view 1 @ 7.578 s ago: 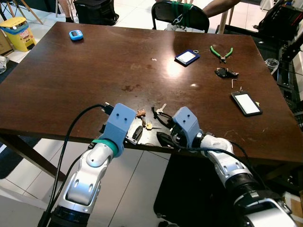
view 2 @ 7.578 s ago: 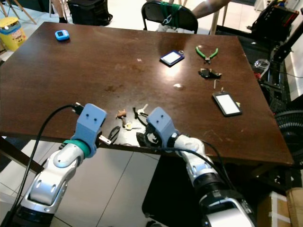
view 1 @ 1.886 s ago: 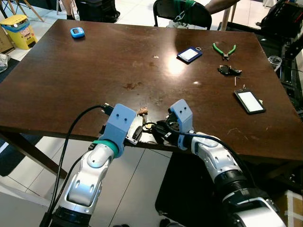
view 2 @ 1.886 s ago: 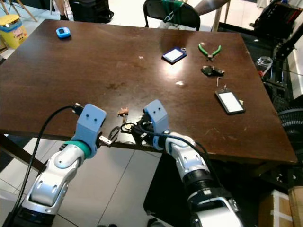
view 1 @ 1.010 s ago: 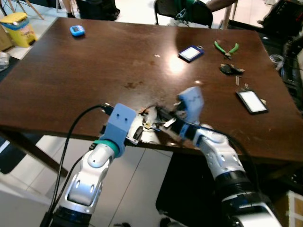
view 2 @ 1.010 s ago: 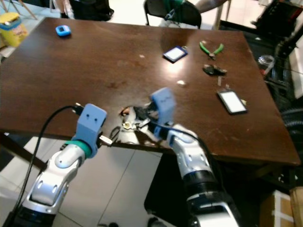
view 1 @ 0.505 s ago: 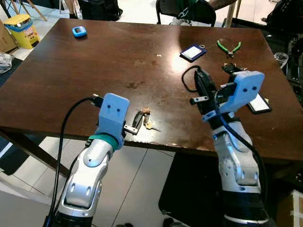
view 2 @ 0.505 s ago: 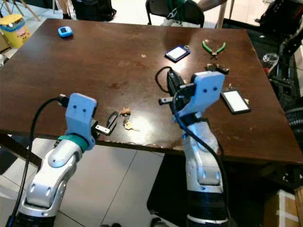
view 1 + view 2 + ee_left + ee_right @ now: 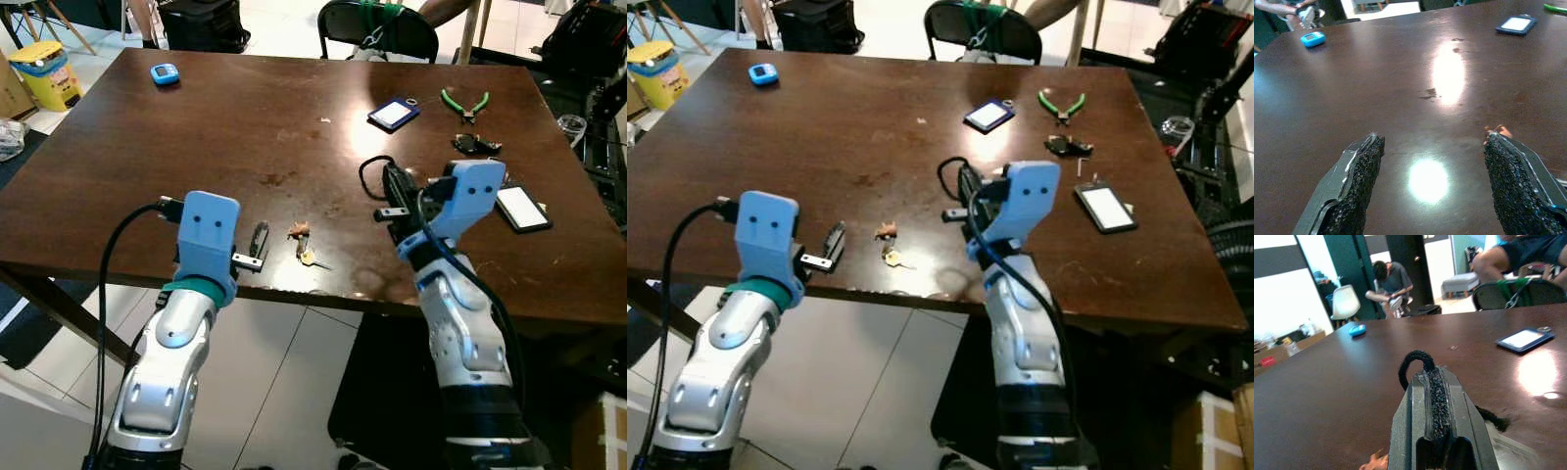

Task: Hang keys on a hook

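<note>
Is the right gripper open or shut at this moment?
Shut. The right gripper has its two black fingers pressed together, pinching a black cord loop that arches up from between them.

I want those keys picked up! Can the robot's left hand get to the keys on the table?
Probably yes. The left gripper is open above the table near the keys, and nothing stands between them.

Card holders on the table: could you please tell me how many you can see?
2: a blue-edged card holder lies far out past the right gripper, and a black-edged card holder lies near the table's right edge.
</note>
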Controlling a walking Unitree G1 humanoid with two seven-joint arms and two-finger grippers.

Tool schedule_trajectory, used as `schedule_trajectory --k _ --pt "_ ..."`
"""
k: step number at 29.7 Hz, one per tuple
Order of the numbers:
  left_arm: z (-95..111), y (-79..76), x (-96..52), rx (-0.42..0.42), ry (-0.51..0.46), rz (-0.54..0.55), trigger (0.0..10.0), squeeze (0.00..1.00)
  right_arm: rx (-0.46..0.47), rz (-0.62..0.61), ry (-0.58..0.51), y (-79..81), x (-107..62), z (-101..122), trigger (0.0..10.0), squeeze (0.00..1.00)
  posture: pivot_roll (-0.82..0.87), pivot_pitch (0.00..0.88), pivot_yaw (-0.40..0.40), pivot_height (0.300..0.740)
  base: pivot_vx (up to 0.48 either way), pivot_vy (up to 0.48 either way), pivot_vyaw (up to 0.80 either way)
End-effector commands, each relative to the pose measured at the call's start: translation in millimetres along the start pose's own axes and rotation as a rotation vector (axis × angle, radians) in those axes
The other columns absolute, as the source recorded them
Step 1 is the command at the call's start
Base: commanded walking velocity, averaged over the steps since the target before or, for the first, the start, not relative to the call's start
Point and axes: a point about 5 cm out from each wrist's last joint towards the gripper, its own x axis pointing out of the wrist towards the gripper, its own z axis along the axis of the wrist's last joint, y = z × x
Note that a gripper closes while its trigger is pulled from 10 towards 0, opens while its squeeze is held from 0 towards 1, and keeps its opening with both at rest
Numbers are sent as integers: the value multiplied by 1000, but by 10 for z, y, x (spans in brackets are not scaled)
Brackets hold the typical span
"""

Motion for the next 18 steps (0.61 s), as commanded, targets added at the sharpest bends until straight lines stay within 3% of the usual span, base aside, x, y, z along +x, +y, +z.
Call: schedule_trajectory --k 1,11,15,18 --pt "-31 75 -42 15 18 36 10000 0 42 22 51 86 18 -74 10000 0 -10 91 59 740 -394 0 0" --pt "-23 75 -53 15 14 46 10000 0 57 35 85 116 51 -118 10000 0 -7 90 52 740 -408 0 0" --pt "-29 53 -44 11 12 46 10000 0 -44 44 82 80 40 -151 10000 0 -28 76 50 740 -416 0 0" --pt "-33 29 -16 4 10 39 10000 0 -206 45 119 36 22 -206 10000 0 -42 73 48 740 -416 0 0"
